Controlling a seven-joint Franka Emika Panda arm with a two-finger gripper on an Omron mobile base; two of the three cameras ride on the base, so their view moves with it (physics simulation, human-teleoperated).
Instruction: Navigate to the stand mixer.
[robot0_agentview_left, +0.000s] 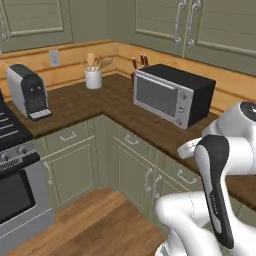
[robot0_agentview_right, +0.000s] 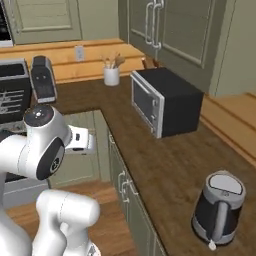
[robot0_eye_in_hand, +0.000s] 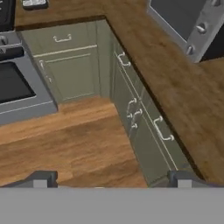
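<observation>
Stand mixer position cannot be determined from these views.

Left base view: An L-shaped wooden counter (robot0_agentview_left: 102, 107) runs along the far wall and turns toward the near right. A black-and-white coffee machine (robot0_agentview_left: 29, 91) stands on its far left section. A white utensil holder (robot0_agentview_left: 93, 78) with wooden tools sits in the far corner. A black and silver microwave (robot0_agentview_left: 170, 94) stands on the right section, door facing left. A stove (robot0_agentview_left: 14, 167) occupies the near left, just beside the green lower cabinets (robot0_agentview_left: 75, 165). The white arm (robot0_agentview_left: 215, 192) rises at the near right, over the wooden floor (robot0_agentview_left: 100, 225).

Right base view: A dark grey kettle (robot0_agentview_right: 219, 207) stands on the near right of the counter, well apart from the microwave. The utensil holder and coffee machine stand farther back, to the left. The arm is folded at the near left, in front of the stove.

Hand view: The camera looks down at the floor, the cabinet fronts, the stove edge on the left and the counter on the right. A corner of the microwave shows at the upper right. The gripper (robot0_eye_in_hand: 111, 181) has its two fingertips (robot0_eye_in_hand: 41, 179) spread wide apart, with nothing between them.
</observation>
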